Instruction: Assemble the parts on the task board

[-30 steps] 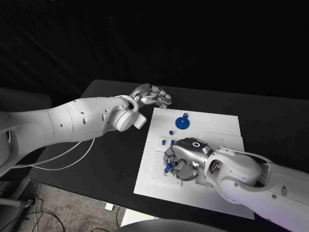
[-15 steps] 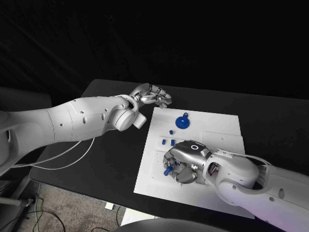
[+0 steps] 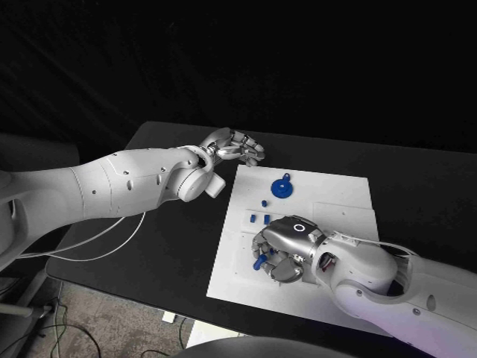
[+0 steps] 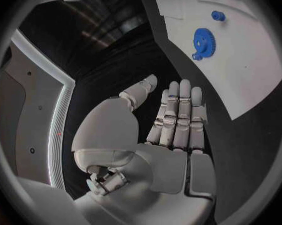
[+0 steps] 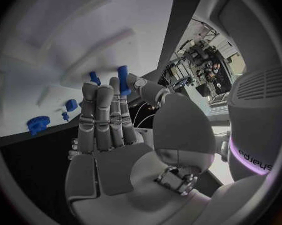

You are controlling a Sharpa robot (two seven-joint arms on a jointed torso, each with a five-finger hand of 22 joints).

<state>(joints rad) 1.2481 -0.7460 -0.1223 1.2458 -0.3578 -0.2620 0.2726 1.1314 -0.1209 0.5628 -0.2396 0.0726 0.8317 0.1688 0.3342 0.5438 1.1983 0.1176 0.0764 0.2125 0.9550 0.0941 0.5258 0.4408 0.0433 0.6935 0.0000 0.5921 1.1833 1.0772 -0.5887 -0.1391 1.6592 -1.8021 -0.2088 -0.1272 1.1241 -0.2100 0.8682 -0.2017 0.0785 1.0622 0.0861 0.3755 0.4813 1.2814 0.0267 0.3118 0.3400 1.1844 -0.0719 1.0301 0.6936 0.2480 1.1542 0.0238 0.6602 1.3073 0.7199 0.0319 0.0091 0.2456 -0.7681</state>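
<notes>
Over the last second the right hand [image 3: 285, 250] slides toward the frame's lower centre of the task board [image 3: 340, 195], pinching a blue peg [image 5: 124, 80] for seating, while the left hand [image 3: 236, 148], open and empty, stays off the board's upper-left corner.

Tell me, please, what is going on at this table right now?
The robot is assembling small blue parts on the white task board. Its right hand is over the board's near-left area and pinches a blue peg between thumb and finger. The left hand hovers open over the black table beside the board's far corner, holding nothing. A blue gear lies on the board's far part.
</notes>
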